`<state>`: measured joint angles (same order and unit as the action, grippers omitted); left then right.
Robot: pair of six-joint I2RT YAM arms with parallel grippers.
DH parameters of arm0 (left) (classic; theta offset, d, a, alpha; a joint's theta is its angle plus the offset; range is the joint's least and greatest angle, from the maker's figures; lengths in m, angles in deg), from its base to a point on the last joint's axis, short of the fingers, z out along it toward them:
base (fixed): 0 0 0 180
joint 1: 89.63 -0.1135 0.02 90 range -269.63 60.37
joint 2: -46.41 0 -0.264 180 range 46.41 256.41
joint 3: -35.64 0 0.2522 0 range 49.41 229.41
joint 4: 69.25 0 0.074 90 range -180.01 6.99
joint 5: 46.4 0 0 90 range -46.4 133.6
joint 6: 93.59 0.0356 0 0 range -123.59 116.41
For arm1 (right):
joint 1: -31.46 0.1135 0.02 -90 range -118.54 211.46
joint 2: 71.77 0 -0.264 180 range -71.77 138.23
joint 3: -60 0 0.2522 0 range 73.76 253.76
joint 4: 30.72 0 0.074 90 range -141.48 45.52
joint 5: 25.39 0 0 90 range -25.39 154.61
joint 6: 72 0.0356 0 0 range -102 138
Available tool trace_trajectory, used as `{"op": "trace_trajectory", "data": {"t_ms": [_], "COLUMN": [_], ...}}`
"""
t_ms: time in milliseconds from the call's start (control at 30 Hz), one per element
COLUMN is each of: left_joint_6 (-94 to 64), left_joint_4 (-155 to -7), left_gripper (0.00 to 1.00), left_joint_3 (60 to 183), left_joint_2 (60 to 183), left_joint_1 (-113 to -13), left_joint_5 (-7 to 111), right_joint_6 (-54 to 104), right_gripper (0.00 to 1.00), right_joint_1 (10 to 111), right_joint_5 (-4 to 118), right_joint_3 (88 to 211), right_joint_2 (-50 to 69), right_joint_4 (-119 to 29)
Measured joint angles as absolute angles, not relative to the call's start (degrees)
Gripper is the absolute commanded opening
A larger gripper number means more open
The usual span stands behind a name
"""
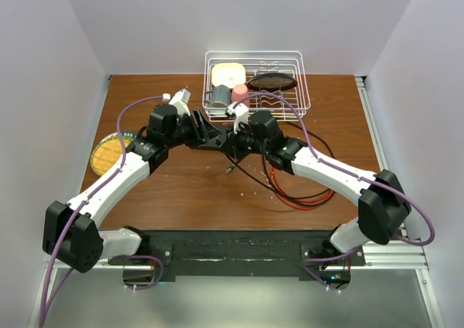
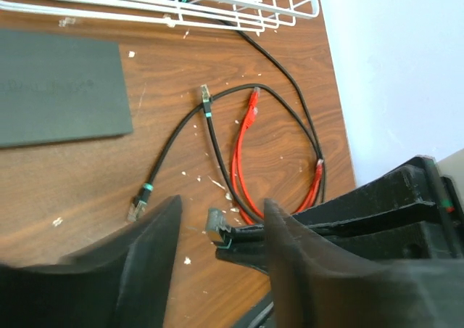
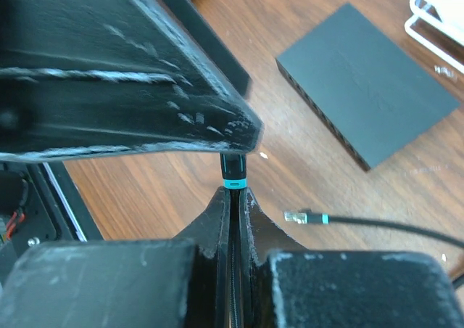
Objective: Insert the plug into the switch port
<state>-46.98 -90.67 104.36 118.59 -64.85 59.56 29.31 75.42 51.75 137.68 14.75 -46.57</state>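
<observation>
The right pincer (image 3: 233,197) is clenched on a black cable (image 3: 233,270) just behind its plug (image 3: 233,170), which carries a teal band. In the right wrist view the switch (image 3: 366,88) lies flat on the tabletop (image 3: 304,23) at about 1 o'clock from that plug, not touching it, with its row of sockets on the edge toward 7 o'clock. The left pincer (image 2: 221,205) hangs released, gripping nothing. A red cable (image 2: 246,154) and a second black cable (image 2: 210,125) lie loose on the wood, and a wire rack (image 1: 254,81) sits at 12 o'clock
</observation>
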Motion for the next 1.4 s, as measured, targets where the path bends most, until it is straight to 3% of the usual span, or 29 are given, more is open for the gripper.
{"op": "trace_trajectory", "data": {"t_ms": [33,133,233,767,1400], "left_joint_6": [-46.63,-45.89,-45.48,-39.11,-32.84], "left_joint_4": [-91.24,-92.68,-94.26,-98.48,-99.79], "left_gripper": [0.78,0.92,0.98,1.00,0.98], "left_joint_3": [104.36,104.01,103.23,100.71,99.82], "left_joint_2": [118.50,117.52,115.20,111.53,114.52], "left_joint_1": [-64.85,-64.85,-64.85,-64.88,-66.14], "left_joint_5": [59.26,57.47,55.24,47.91,33.53], "right_joint_6": [29.33,29.55,29.97,32.28,36.06], "right_gripper": [0.00,0.00,0.00,0.00,0.00], "right_joint_1": [75.38,75.38,75.38,75.38,75.38], "right_joint_5": [51.83,52.16,52.77,62.98,75.26], "right_joint_3": [137.03,134.47,131.60,125.59,132.98], "right_joint_2": [14.46,13.17,10.83,1.41,14.24], "right_joint_4": [-46.55,-46.61,-46.70,-50.13,-55.14]}}
